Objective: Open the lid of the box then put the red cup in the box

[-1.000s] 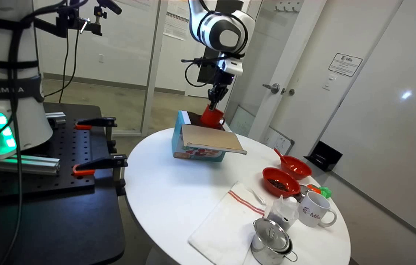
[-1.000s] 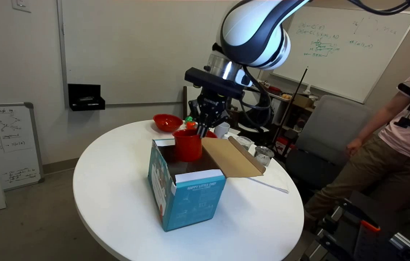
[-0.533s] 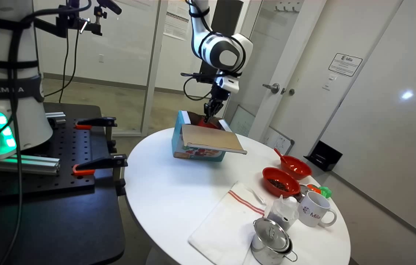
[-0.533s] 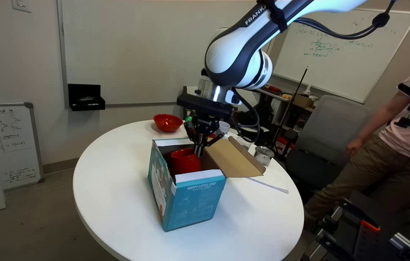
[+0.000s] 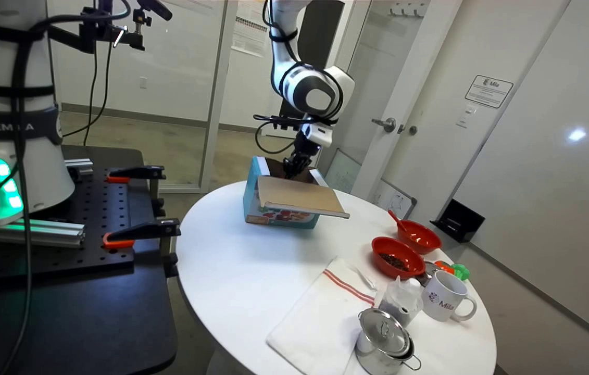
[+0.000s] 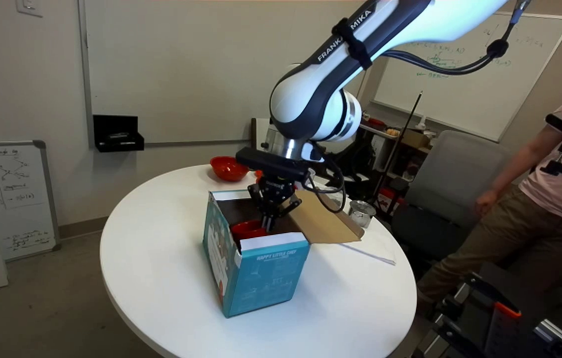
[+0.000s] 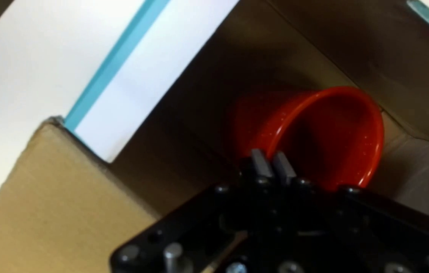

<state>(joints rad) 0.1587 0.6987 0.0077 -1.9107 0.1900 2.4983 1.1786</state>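
Compared with half a second ago, the red cup (image 7: 313, 132) is lowered deeper into the box (image 6: 268, 278), and the arm (image 6: 328, 82) is brought down together with it. Only the upper part of the cup is seen over the near edge of the box in an exterior view; whether the bottom is touched by the cup cannot be told. By the gripper (image 7: 270, 154) the cup is held at its rim: the fingers (image 7: 261, 167) are brought almost together, and in the narrow gap between them the cup's wall is pinched. The lid (image 5: 302, 197) is folded outward, with its brown inner side turned up. Under the box a round white table (image 5: 242, 265) is seen. Well apart from the box, on the same table, are placed two red bowls (image 5: 397, 257), a white cloth (image 5: 320, 317) with red stripes, a white mug (image 5: 445, 297) and a silver pot (image 5: 377, 357).
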